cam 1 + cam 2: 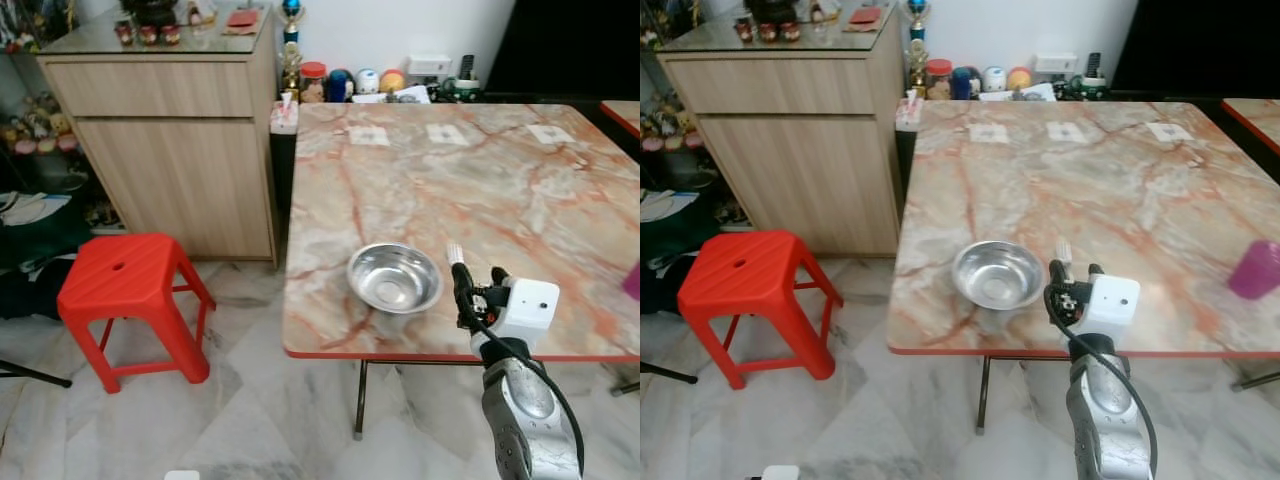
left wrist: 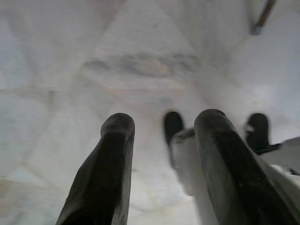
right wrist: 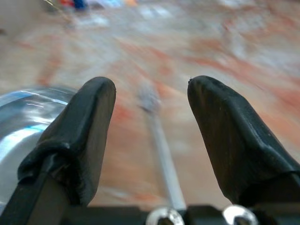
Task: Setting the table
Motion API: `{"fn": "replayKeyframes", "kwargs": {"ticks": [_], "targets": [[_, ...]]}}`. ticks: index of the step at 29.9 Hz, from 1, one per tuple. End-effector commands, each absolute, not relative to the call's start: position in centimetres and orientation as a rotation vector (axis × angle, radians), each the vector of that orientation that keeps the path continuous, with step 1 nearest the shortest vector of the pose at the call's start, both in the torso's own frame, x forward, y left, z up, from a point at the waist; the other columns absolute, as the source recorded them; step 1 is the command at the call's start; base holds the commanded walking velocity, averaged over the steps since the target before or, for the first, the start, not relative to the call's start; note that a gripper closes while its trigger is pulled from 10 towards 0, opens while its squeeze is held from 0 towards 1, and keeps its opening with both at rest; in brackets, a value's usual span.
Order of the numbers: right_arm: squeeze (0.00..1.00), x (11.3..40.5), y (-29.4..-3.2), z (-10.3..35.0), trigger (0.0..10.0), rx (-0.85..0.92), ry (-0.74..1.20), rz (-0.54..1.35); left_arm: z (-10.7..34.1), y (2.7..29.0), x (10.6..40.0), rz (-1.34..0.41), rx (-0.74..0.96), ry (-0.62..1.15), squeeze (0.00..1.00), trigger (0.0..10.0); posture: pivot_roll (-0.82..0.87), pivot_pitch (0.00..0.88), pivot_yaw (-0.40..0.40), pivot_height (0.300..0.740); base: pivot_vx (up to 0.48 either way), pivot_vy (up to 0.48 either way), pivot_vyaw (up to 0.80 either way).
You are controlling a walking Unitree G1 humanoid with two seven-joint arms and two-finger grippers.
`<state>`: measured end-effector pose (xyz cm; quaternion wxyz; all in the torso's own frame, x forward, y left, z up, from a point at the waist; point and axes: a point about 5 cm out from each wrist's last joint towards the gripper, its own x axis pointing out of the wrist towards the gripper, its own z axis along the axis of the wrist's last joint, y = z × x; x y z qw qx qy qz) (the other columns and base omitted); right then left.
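Hovering over the near edge of the marble worktop (image 1: pixel 480 170), the right claw (image 3: pixel 151 122) has its fingers spread, a fork (image 3: pixel 161 145) lying between them; it is not gripped. Just beside it sits the steel bowl (image 1: pixel 394 277); laying the fork flat alongside, clear of the rim, looks wise. Farther off stands a purple cup (image 1: pixel 1254 268). The left claw (image 2: pixel 161 154) hangs spread, holding nothing, above the floor.

Home dining corner: marble table (image 1: pixel 520 190), wooden sideboard (image 1: pixel 170 140), plastic stool (image 1: pixel 130 285).
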<state>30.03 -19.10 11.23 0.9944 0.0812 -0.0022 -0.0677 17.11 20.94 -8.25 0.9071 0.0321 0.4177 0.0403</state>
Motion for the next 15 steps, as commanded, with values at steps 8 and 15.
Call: {"fn": "replayKeyframes", "kwargs": {"ticks": [8, 15], "targets": [[0.0, 32.6, -17.6, 11.9, 10.0, 0.224, 0.07, -0.071, -8.7, 21.3, 16.1, 0.085, 0.074, 0.9, 0.0, 10.0, -0.03, 0.121, -0.037, 0.74, 0.0, 0.0, 0.0], [0.0, 33.3, -17.1, 12.4, 10.0, 0.309, 0.078, -0.059, -8.7, 21.2, 16.0, 0.085, 0.073, 0.899, 0.0, 10.0, -0.02, 0.122, -0.039, 0.74, 0.0, 0.0, 0.0]]}}
